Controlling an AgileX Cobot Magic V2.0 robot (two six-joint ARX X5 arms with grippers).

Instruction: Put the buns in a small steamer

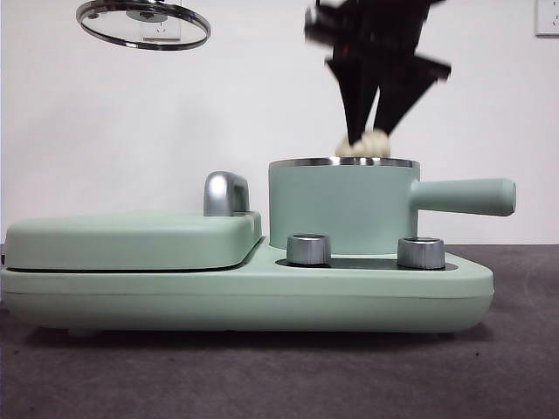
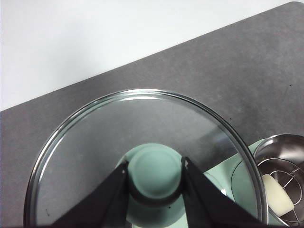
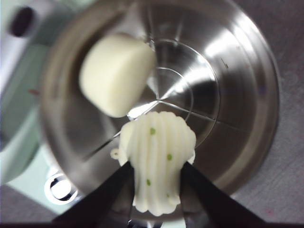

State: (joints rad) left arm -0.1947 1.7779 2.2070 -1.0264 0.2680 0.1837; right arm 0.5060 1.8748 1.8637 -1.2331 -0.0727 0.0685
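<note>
**Pleated bun over the pot, lid held aloft**

We see the right gripper [image 3: 156,178] clamped on the pleated bun [image 3: 156,156], directly above the small steamer [image 1: 341,209], the bun just topping the steel rim. Below its jaws the smooth bun [image 3: 116,73] lies inside, against the wall, with bare steel beside it. Only the wrist views show that interior. The left gripper [image 2: 155,178] grips the knob of the glass lid [image 2: 142,142], well clear of the pot.

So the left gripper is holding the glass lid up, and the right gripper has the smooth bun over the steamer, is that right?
Not quite: the right gripper holds the pleated bun with green specks, as the right wrist view shows. The smooth bun already lies inside.
</note>
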